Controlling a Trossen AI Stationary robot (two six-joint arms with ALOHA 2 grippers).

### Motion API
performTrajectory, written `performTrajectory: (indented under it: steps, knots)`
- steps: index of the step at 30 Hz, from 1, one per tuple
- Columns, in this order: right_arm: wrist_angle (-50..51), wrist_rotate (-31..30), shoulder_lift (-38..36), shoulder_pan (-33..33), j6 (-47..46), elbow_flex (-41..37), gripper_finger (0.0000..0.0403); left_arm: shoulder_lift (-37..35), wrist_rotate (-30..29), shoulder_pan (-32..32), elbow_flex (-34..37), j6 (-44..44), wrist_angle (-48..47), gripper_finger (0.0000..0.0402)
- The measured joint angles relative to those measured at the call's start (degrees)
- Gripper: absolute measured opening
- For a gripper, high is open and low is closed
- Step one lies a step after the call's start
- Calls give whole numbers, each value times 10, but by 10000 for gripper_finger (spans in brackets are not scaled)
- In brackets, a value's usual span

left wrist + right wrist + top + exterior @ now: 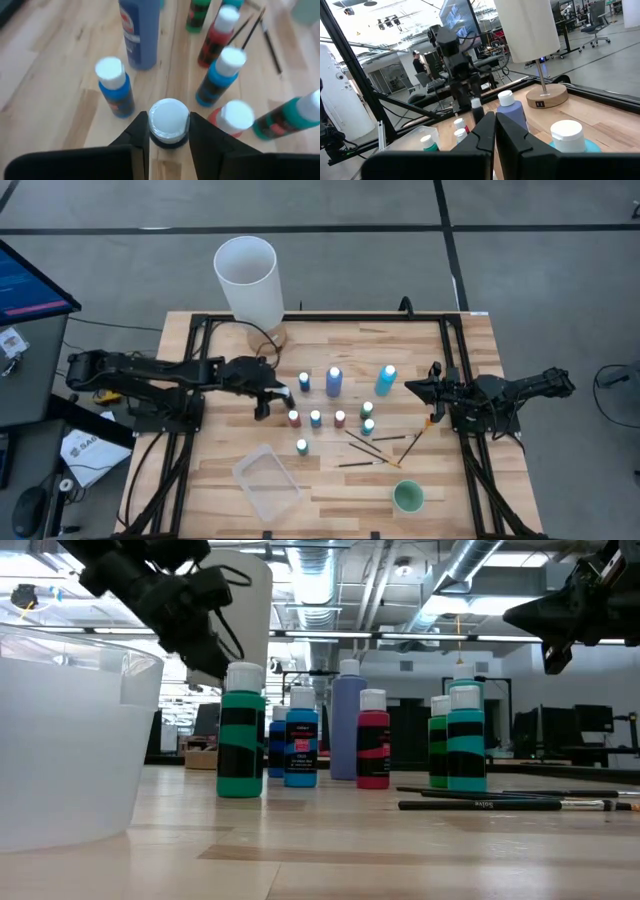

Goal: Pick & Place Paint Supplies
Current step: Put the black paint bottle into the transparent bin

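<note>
Several small white-capped bottles (315, 418), blue, red, teal and green, stand on the wooden table (330, 340) with two taller blue bottles (333, 380) behind them. Thin dark brushes (370, 446) lie to their right. My left gripper (266, 406) stands at the left end of the group, shut on a dark-bodied, white-capped bottle (169, 122). It also shows in the right wrist view (476, 109). My right gripper (412, 388) hovers shut and empty to the right of the light-blue tall bottle (386, 379). My left gripper pinches the bottle at its white cap (169, 116), one finger (141, 135) on each side. The fingers come from above, pointing down. The bottle hangs tilted below them. Its base is off the table.
A clear plastic container (267, 480) stands near the front edge, left of centre. A small green cup (408, 496) sits at the front right. A tall white cylinder on a wooden base (247, 280) stands at the far edge. A black frame (455, 360) runs along the table's sides.
</note>
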State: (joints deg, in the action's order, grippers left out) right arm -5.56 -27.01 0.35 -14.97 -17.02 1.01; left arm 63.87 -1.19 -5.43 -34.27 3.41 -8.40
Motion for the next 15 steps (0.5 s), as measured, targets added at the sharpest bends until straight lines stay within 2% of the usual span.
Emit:
performTrajectory:
  steps: [4,9,15]
  knots:
    - [0,0,0,0,0,0,8,-48,1,12,0,5,-10,77]
    - [0,0,0,0,0,0,8,-120,41,50,0,11,-12,77]
    - [0,0,0,0,0,0,8,-199,44,93,0,34,-48,77]
